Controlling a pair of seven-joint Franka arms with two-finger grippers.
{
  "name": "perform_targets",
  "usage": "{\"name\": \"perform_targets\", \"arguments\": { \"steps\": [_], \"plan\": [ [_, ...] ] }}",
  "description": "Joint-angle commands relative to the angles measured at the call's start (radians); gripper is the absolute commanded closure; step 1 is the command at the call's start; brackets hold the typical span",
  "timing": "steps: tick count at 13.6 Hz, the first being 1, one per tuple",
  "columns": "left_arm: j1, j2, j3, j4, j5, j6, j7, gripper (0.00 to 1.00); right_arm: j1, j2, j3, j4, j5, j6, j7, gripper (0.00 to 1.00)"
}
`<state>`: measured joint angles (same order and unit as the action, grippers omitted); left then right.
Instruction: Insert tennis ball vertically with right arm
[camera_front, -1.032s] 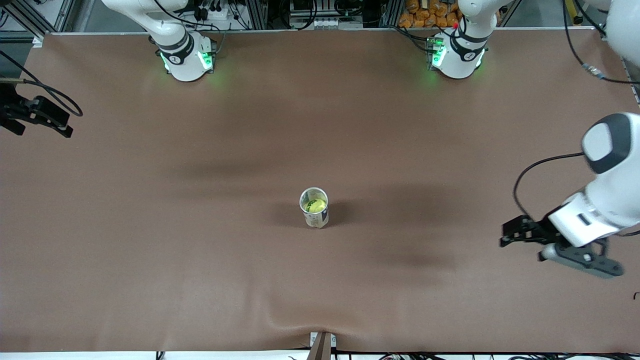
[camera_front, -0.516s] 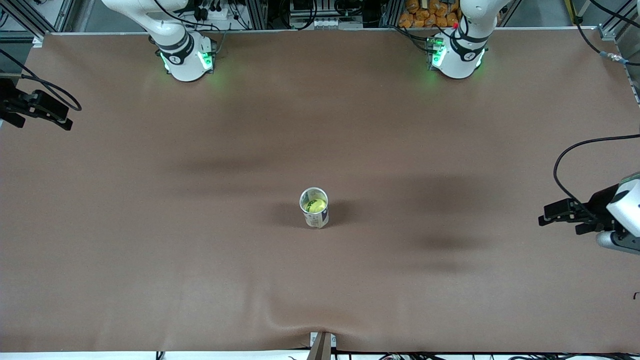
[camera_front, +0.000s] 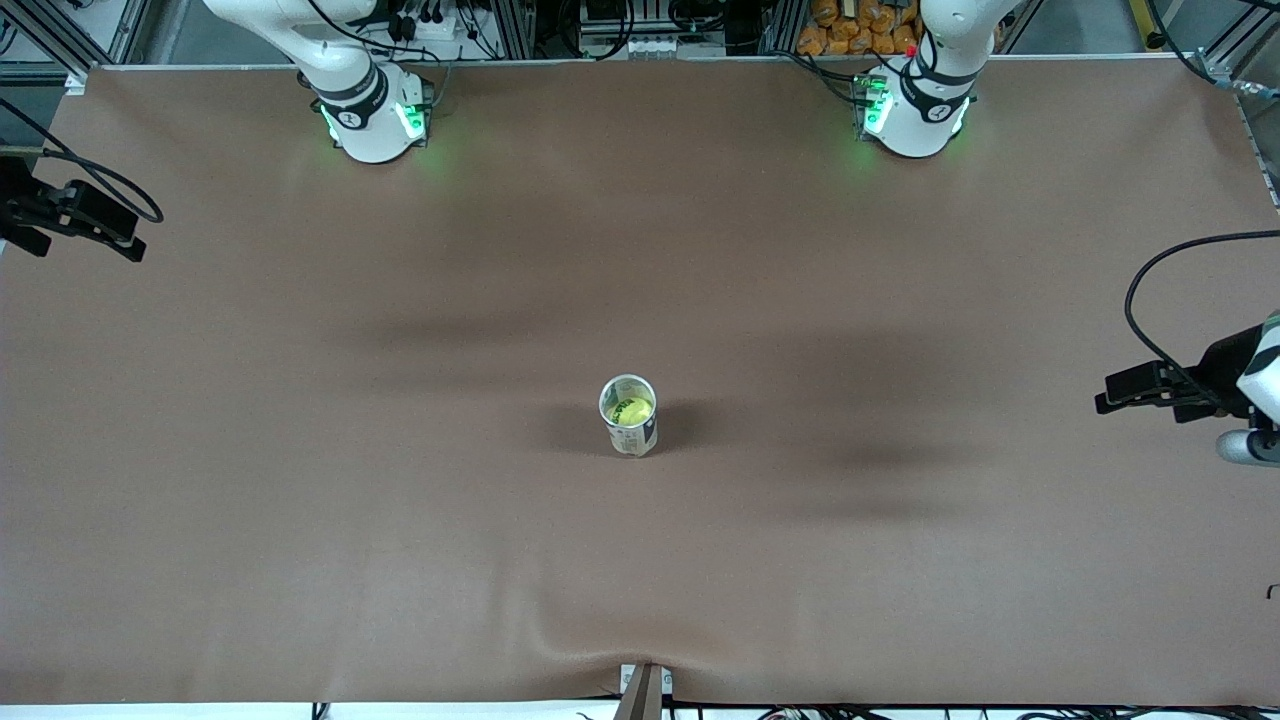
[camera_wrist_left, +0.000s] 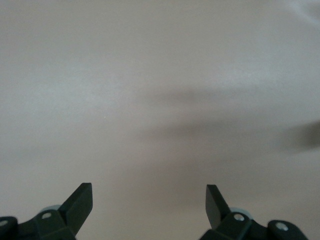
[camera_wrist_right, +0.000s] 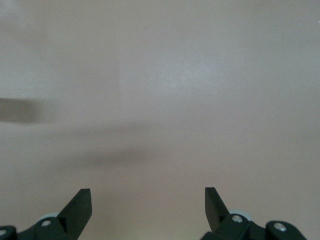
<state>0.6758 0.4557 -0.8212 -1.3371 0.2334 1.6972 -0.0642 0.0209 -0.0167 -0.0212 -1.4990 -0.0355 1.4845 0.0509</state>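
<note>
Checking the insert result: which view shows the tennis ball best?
The front view: the tennis ball sits inside the upright can mid-table, seen through its open top. Both wrist views show only bare table past open tool fingers, no ball.

The front view looks down from high above the brown table (camera_front: 300, 450), facing both arm bases along its top edge. Each wrist view looks down from well above on bare table past its own open fingertips; all three share that surface.

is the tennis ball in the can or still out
In. The tennis ball sits inside the upright can at the table's middle. Both the right gripper and left gripper are open, holding nothing.
</note>
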Motion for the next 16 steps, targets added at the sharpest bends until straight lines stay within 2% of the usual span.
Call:
{"name": "perform_targets", "arguments": {
  "steps": [1, 4, 5, 7, 8, 9, 10, 14, 16],
  "plan": [
    [0.018, -0.092, 0.011, -0.020, 0.014, -0.019, -0.103, 0.00, -0.009, -0.006, 0.003, 0.003, 0.012, 0.014, -0.008, 0.00],
    [0.014, -0.110, 0.004, -0.019, 0.061, -0.024, -0.092, 0.00, -0.013, -0.006, 0.006, 0.003, 0.014, 0.017, -0.008, 0.00],
    [0.014, -0.121, 0.008, -0.017, 0.057, -0.060, -0.088, 0.00, -0.013, -0.006, 0.006, 0.003, 0.014, 0.017, -0.008, 0.00],
    [-0.019, -0.176, 0.051, -0.022, 0.043, -0.073, -0.091, 0.00, -0.013, -0.006, 0.006, 0.003, 0.014, 0.014, -0.008, 0.00],
    [-0.113, -0.210, 0.151, -0.025, 0.009, -0.080, -0.092, 0.00, -0.013, -0.006, 0.006, 0.003, 0.014, 0.013, -0.008, 0.00],
    [-0.212, -0.256, 0.283, -0.040, -0.041, -0.090, -0.085, 0.00, -0.013, -0.006, 0.006, 0.003, 0.014, 0.013, -0.008, 0.00],
    [-0.273, -0.281, 0.369, -0.063, -0.084, -0.090, -0.082, 0.00, -0.013, -0.006, 0.006, 0.003, 0.014, 0.013, -0.008, 0.00],
    [-0.496, -0.327, 0.601, -0.092, -0.117, -0.094, -0.083, 0.00, -0.013, -0.006, 0.006, 0.003, 0.014, 0.011, -0.008, 0.00],
    [-0.544, -0.331, 0.651, -0.096, -0.161, -0.091, -0.082, 0.00, -0.015, -0.006, 0.006, 0.003, 0.014, 0.013, -0.008, 0.00]
  ]
}}
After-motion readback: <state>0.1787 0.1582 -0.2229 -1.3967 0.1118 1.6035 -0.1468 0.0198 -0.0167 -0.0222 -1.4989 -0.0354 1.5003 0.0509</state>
